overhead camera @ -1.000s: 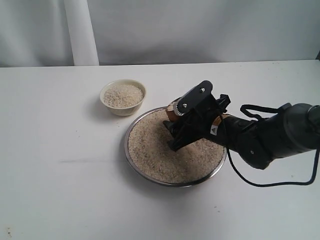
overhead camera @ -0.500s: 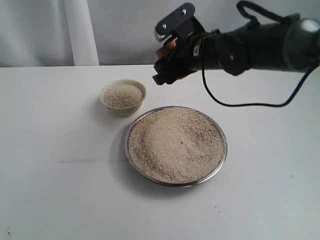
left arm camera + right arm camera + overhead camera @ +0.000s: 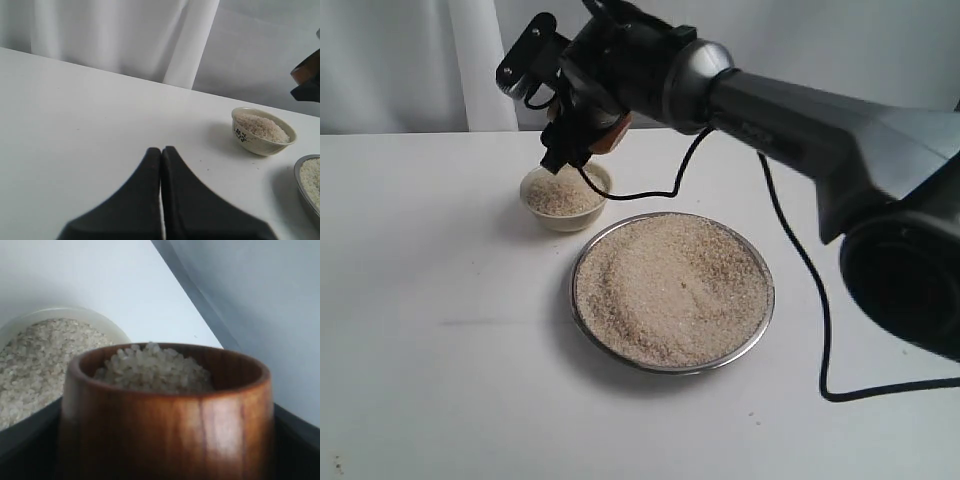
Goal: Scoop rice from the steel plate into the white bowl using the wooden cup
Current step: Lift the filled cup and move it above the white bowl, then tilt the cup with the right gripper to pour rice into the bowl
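Wooden cup [image 3: 165, 415], brim-full of rice [image 3: 152, 367], is clamped in the right tool [image 3: 575, 140] and held in the air. White bowl [image 3: 566, 220], grains inside, sits on the surface [image 3: 440, 380] just below that tool; steel plate [image 3: 573, 300] with its rice heap lies lower and off to the side, near the bowl. Left tool [image 3: 161, 152] has its fingers pressed together on nothing, bowl ahead of it.

Your right gripper [image 3: 582, 138] hangs over the white bowl [image 3: 567, 222], clamped on the wooden cup [image 3: 612, 133], with the arm reaching across from the right. The bowl holds rice [image 3: 563, 195] and sits just beside the steel plate [image 3: 573, 300], which is heaped with more grains, on the white table [image 3: 440, 350].
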